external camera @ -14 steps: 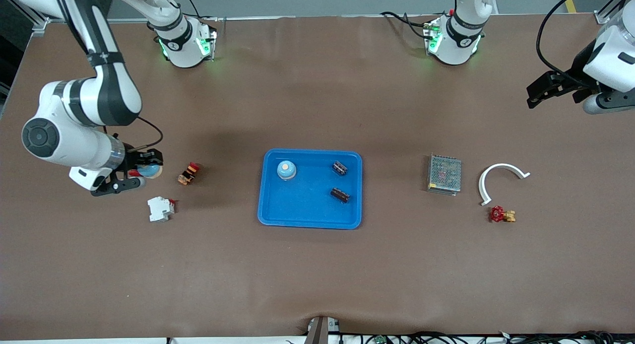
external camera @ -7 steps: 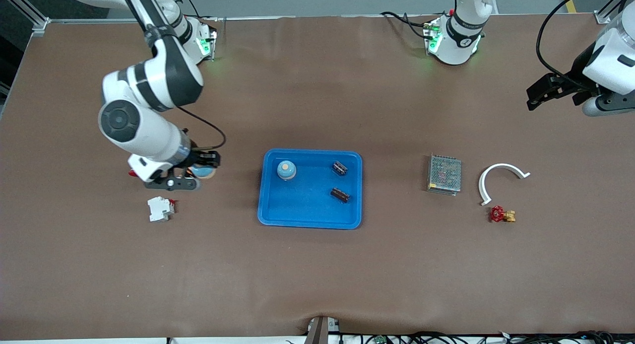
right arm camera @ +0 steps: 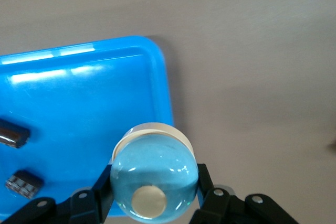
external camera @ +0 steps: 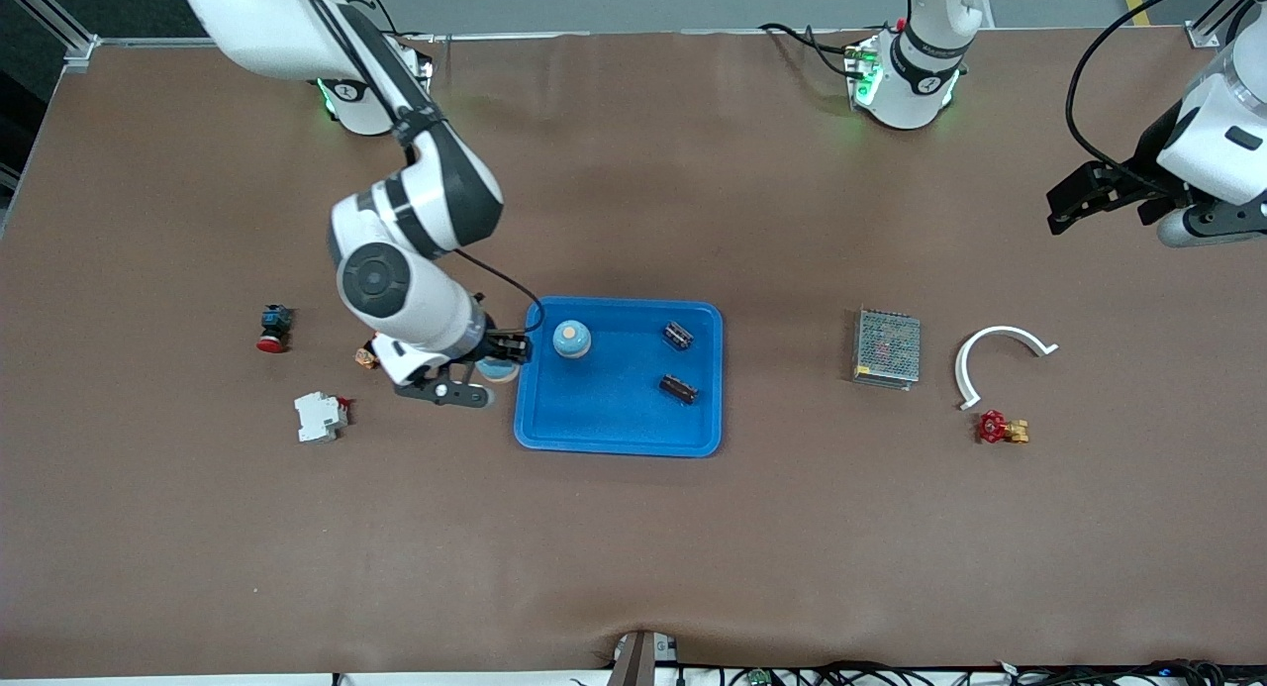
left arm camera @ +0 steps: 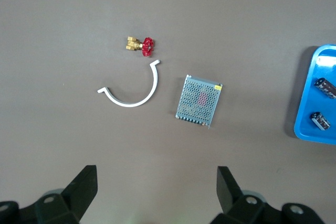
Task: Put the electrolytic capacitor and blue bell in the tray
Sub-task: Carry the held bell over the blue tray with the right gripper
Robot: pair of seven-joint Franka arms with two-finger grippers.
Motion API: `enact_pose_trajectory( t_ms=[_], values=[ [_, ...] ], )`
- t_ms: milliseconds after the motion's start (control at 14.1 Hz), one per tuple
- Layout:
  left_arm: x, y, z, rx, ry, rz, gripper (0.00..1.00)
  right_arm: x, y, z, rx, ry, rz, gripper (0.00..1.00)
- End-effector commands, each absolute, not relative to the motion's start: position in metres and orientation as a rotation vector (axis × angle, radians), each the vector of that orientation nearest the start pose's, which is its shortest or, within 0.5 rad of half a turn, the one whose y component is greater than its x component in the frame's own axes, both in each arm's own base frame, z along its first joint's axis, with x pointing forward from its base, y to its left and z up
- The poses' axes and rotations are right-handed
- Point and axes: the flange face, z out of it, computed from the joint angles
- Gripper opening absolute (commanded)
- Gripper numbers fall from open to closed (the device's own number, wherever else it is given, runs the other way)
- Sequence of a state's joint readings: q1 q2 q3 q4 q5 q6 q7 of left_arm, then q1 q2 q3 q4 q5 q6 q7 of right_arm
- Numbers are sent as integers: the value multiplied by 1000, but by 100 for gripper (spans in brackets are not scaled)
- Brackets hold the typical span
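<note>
At the middle-left of the front view, a blue bell [external camera: 497,370] is held in the right gripper [external camera: 492,369] jaws, over the tray [external camera: 619,431] edge. At the upper right, the left gripper [external camera: 1084,193] waits, jaws wide.

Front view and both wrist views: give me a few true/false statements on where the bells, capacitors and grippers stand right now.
1. The right gripper is shut on a blue bell. True.
2. That held bell is already well over the middle of the tray. False: it is at the tray's edge toward the right arm's end of the table.
3. Another bell in the tray sits beside two capacitors. True.
4. The left gripper holds the grey mesh box. False: it is open and empty, waiting above the table.
5. The white curved piece lies in the tray. False: it lies on the table beside the red-handled valve.
</note>
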State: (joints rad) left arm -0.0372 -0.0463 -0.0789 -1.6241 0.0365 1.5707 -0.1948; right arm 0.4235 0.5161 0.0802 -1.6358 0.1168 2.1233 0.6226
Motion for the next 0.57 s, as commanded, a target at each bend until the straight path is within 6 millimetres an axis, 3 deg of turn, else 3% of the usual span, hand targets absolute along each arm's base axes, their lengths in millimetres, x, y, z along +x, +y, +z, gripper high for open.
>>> enact_pose_trajectory(
  t_ms=[0,142,496],
  values=[
    [539,-62,627,-3118,-84,-14,100,602,355,304,-2997,366,127,22],
    [539,-62,626,-3118,-84,-12,100,604,369,289,-2999,402,128,22],
    [539,-61,626,-3118,-86,-12,100,612,371,250,-2982,417,77,22]
  ],
)
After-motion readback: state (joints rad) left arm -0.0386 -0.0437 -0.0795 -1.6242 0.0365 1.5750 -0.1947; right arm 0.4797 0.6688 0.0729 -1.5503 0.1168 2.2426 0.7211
